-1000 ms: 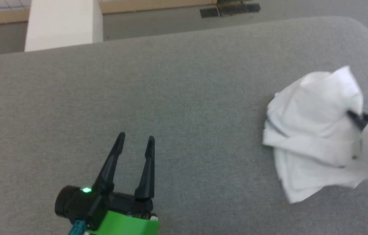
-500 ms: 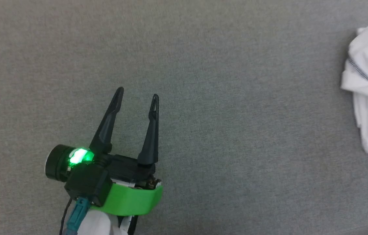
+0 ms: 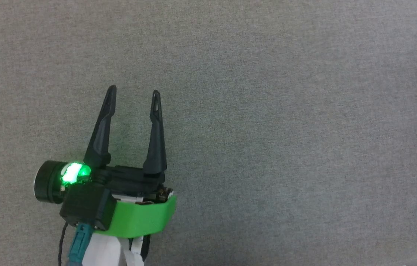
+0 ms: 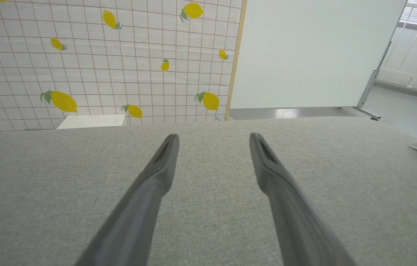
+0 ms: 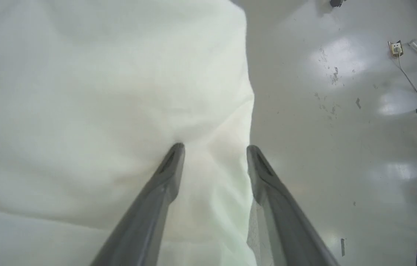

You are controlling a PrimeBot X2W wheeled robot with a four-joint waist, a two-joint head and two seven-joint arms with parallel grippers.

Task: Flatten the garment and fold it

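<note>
garment (image 5: pixel 101 92) heaped near right edge of grey surface (image 3: pixel 267 111), floor (image 5: pixel 323 129) just beyond. right gripper (image 5: pixel 216 147) spread over it, pinching nothing. left gripper (image 3: pixel 133 90) wide, empty, well apart. risk: heap sliding off edge if nudged; grabbing several layers, not one hem.

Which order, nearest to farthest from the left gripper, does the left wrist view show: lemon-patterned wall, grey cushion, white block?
1. Grey cushion, directly beneath the left gripper.
2. White block, beyond the cushion's far edge, on the left.
3. Lemon-patterned wall, behind the block.
</note>
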